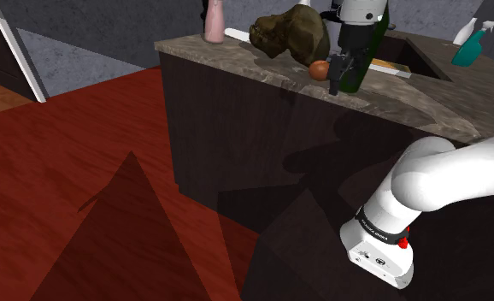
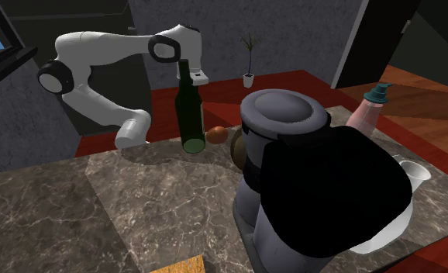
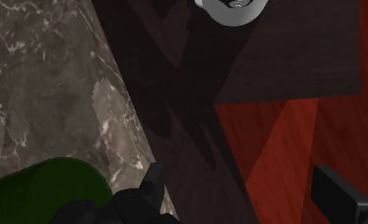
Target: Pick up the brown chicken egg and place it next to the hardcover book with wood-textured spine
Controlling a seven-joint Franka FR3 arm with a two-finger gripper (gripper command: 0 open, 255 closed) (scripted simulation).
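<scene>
Brown egg [image 2: 216, 135], dark green bottle [image 2: 190, 108], veined grey-brown counter [image 2: 137, 194], red floor [image 1: 83, 145].

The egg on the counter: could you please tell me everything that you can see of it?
The egg is small, smooth and orange-brown, an unbroken oval lying on its side on the marbled counter, near the edge that faces the arm. It sits close beside the foot of the dark green bottle; whether they touch cannot be told. A lumpy brown object stands behind it in the shoulder view. The open jaws hang next to it, not around it.
</scene>
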